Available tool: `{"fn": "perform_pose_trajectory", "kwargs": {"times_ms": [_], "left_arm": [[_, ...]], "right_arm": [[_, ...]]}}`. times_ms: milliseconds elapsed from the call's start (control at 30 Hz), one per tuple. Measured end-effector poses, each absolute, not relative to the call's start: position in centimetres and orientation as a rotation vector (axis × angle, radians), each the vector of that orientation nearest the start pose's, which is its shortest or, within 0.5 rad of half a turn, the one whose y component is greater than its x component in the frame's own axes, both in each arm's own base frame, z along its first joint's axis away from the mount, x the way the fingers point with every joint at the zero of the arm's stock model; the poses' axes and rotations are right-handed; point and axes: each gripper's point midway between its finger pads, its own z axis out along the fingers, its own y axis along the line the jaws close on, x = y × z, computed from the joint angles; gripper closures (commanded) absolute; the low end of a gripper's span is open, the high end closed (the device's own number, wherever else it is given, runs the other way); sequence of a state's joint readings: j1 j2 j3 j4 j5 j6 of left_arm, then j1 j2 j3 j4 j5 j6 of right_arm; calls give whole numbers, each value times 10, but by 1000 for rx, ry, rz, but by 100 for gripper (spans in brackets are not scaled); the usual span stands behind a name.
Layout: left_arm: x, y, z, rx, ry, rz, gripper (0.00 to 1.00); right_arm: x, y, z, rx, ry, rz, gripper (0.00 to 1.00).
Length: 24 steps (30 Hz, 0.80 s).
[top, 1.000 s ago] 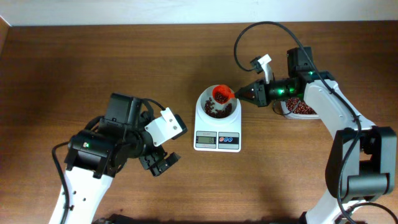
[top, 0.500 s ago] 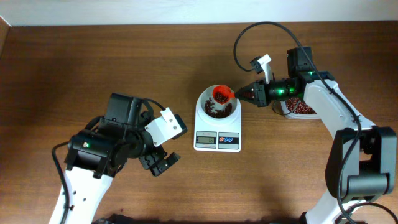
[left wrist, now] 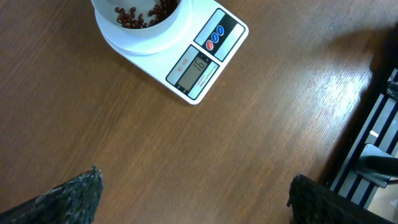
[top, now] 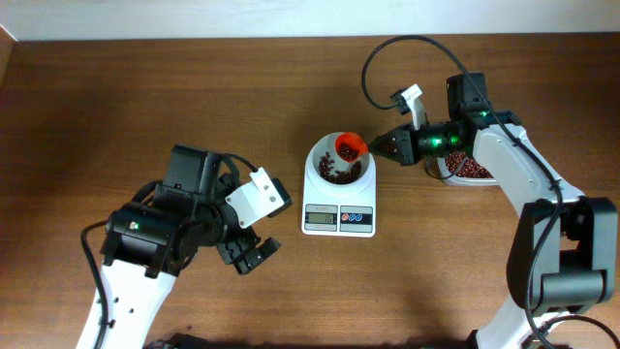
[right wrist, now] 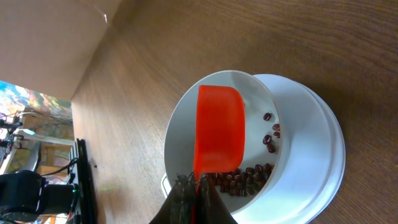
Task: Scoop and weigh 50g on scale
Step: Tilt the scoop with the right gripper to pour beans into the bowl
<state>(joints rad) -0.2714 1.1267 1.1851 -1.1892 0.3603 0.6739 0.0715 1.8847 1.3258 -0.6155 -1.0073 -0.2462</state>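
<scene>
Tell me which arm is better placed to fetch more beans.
Right: the right hand is shut on the orange scoop over the bowl on the scale, bean tub close beside it. The left hand hangs open, empty, away from both.

Looks like robotics lab: left arm (top: 155,233), right arm (top: 513,160) at wood-grain table (top: 97,97), white wall (top: 194,15) behind.

Beans (top: 335,173) in bowl (top: 320,155) on scale (top: 339,219), scoop (top: 349,146) over bowl, tub (top: 489,178) apparently right of scale, partly hidden
</scene>
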Motion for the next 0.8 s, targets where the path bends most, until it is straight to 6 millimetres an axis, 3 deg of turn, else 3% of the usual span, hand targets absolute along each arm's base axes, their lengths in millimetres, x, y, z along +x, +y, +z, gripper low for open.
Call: {"fn": "perform_pose_trajectory", "kwargs": {"times_ms": [700, 800], "left_arm": [[222, -125, 214, 1288, 2285, -350, 1], [222, -125, 214, 1288, 2285, -350, 1]], "right_arm": [[389, 174, 132, -626, 2330, 1288, 96], [387, 177, 134, -701, 2278, 1287, 96]]}}
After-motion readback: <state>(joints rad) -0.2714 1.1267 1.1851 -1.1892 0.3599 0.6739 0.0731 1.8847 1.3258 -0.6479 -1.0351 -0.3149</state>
